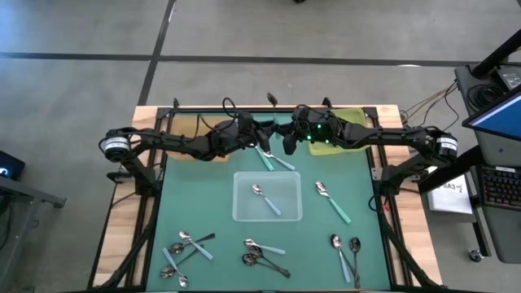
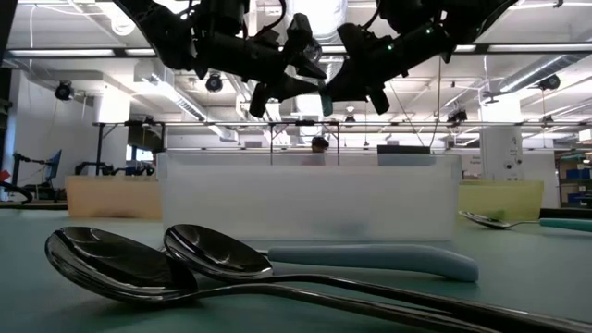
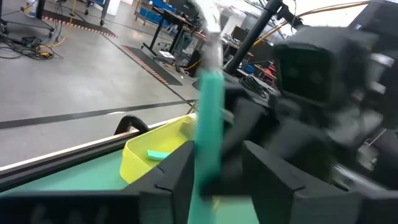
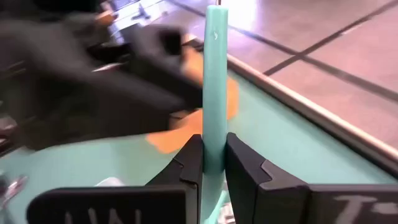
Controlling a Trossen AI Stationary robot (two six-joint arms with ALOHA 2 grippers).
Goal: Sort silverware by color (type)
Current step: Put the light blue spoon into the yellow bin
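A clear tray (image 1: 244, 213) sits mid-table, a yellow-green tray (image 1: 355, 120) behind it.

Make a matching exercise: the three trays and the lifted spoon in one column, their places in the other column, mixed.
1 clear tray
2 yellow tray
3 brown tray
4 lifted spoon

a in the right gripper
b middle of the table
c far right
d far left

Pairs: 1-b, 2-c, 3-d, 4-a

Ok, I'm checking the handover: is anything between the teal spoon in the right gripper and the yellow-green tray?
Only the left gripper: its open fingers flank the teal spoon that the right gripper clamps. The way to the yellow-green tray beyond looks unobstructed.
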